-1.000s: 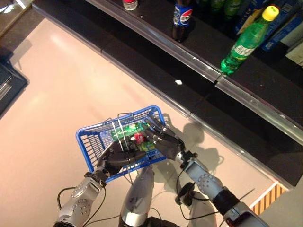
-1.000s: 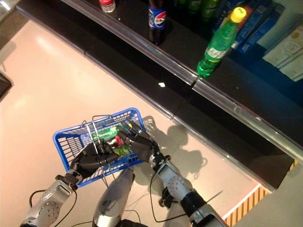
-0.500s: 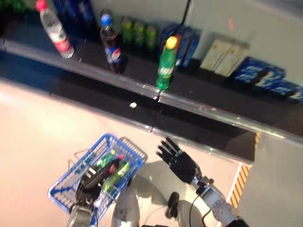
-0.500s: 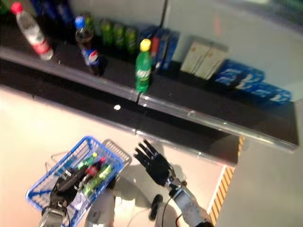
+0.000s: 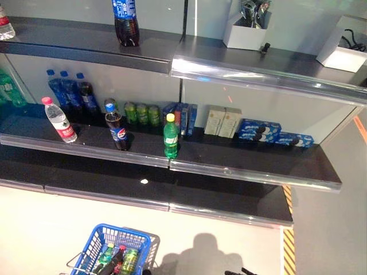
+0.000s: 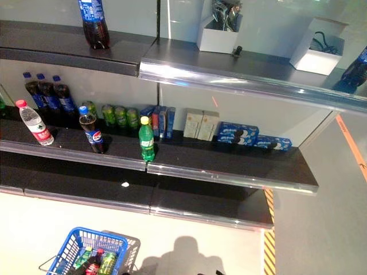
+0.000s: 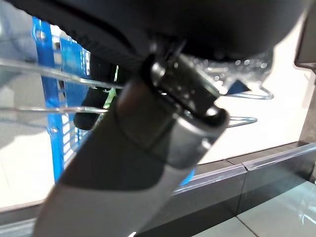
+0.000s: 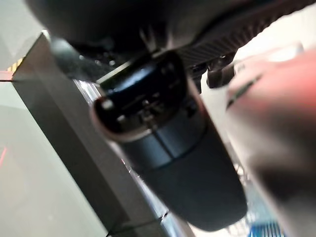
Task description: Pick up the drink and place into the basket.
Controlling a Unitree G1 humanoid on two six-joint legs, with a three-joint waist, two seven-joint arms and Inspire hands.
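The blue basket [image 5: 123, 231] hangs low at the bottom left of the eye views. Green bottles and a dark bottle with a red cap [image 5: 118, 259] lie in it. In the left wrist view my left hand [image 7: 148, 128] is shut on the thin wire handles [image 7: 44, 69], with the basket's blue mesh [image 7: 66, 103] just past them. My right hand [image 8: 168, 148] shows very close in the right wrist view, with a dark shelf edge [image 8: 74, 123] behind it.
Dark shelves stand ahead. The middle shelf [image 5: 246, 166] holds a green bottle with a yellow cap [image 5: 170, 136], a cola bottle [image 5: 117, 128], a water bottle [image 5: 59, 120], green cans [image 5: 142, 114] and blue boxes [image 5: 269, 130]. A cola bottle [image 5: 125, 20] stands on the top shelf.
The camera has tilted up from the basket to the shelves. My right hand, inside the basket a second ago and then open beside it, has almost left the eye views.
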